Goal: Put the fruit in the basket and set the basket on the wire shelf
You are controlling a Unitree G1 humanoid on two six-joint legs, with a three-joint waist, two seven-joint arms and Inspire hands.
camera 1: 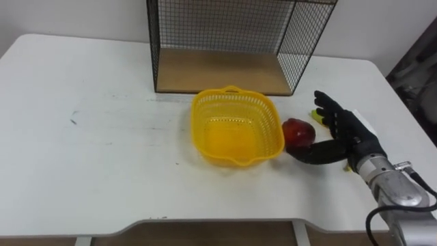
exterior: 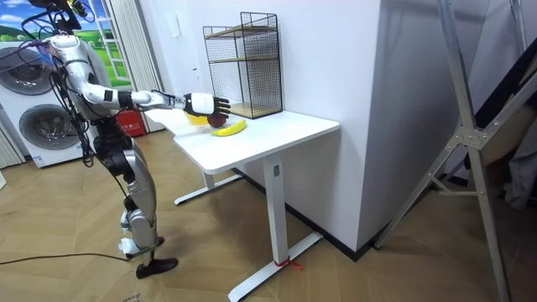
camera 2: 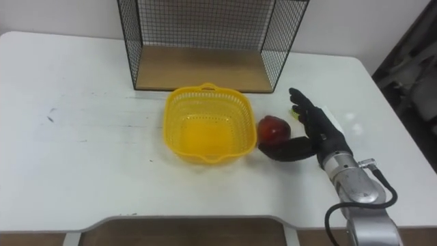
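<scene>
A yellow plastic basket (camera 1: 237,130) stands empty on the white table (camera 1: 102,137), just in front of the wire shelf (camera 1: 225,41). A red apple (camera 1: 298,132) lies on the table by the basket's right side. My right hand (camera 1: 345,137) is beside the apple, open. Its fingers are stretched out behind and to the right of the apple, and the thumb reaches along the apple's front. A banana (exterior: 228,128) lies under and behind the hand; only a yellow tip (camera 1: 317,115) peeks out in the eye view. In the room view I stand at the table's long front side with the right arm stretched out over it.
The wire shelf has a wooden floor (camera 1: 218,72) and an open front that faces me. The table's right edge (camera 1: 403,116) runs close to my right arm. In the room view, washing machines (exterior: 33,109) stand behind me and a metal frame (exterior: 470,134) at the room view's right.
</scene>
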